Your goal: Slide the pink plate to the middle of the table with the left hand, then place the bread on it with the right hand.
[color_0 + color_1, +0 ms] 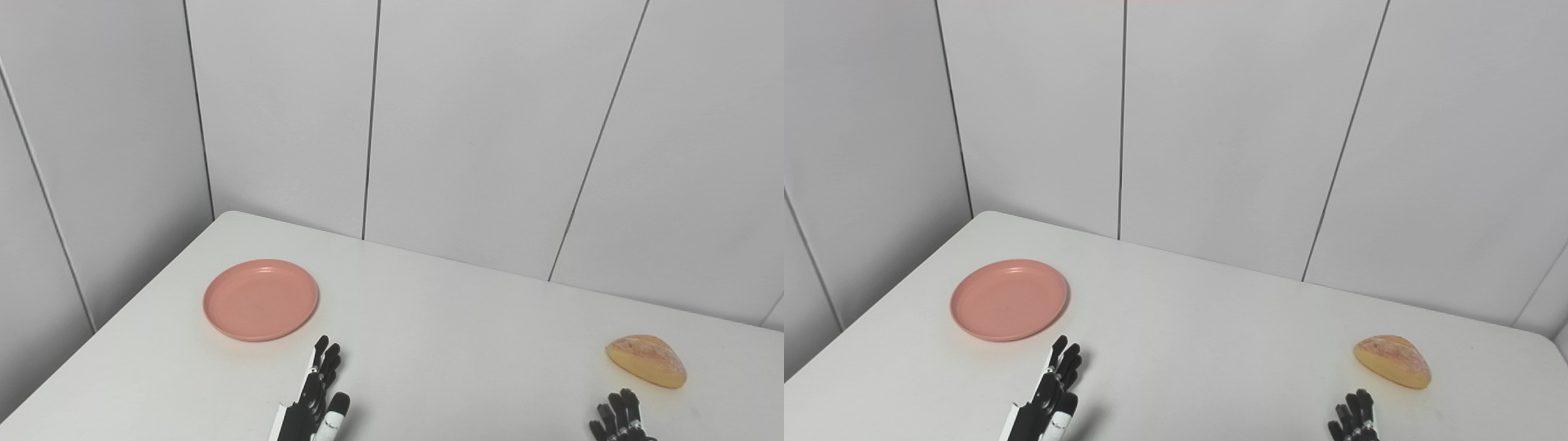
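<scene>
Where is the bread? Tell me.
The bread lies on the table's right side, just beyond the right hand, far from the plate.

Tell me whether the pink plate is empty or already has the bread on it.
Empty. The pink plate shows only its bare inside, and the bread lies on the table far to its right, in front of the right hand.

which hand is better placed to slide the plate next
Left. The left hand is open just short of the pink plate, on its near right side. The right hand sits far across the table, near the bread.
</scene>
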